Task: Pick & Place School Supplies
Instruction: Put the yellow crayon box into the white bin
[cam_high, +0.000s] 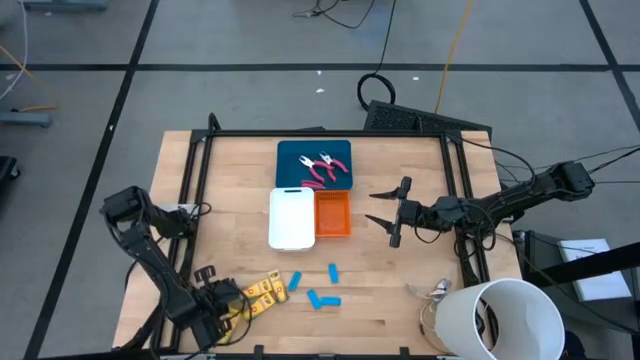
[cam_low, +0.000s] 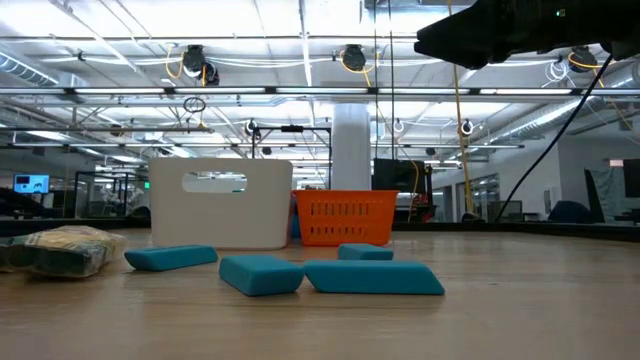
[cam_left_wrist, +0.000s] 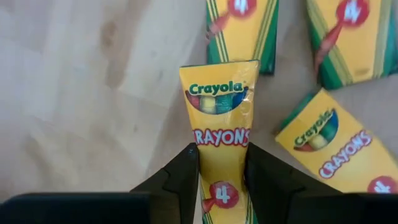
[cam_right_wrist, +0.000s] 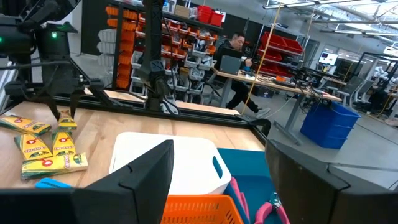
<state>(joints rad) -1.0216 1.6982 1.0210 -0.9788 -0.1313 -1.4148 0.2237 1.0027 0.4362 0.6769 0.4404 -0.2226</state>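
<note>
While the right end effector (cam_high: 392, 212) hovers wide open beside the orange tray (cam_high: 333, 214), the left end effector (cam_left_wrist: 221, 177) sits low at the bench's near-left corner, fingers closed on a crayon box (cam_left_wrist: 221, 130) whose long axis runs straight out between them; other boxes lie just beside.

A white tray (cam_high: 292, 218) sits beside an orange tray (cam_high: 333, 214), with a teal tray (cam_high: 295, 160) just behind them. A big white cup (cam_high: 505, 320) lies at the table's (cam_high: 230, 170) corner.
</note>
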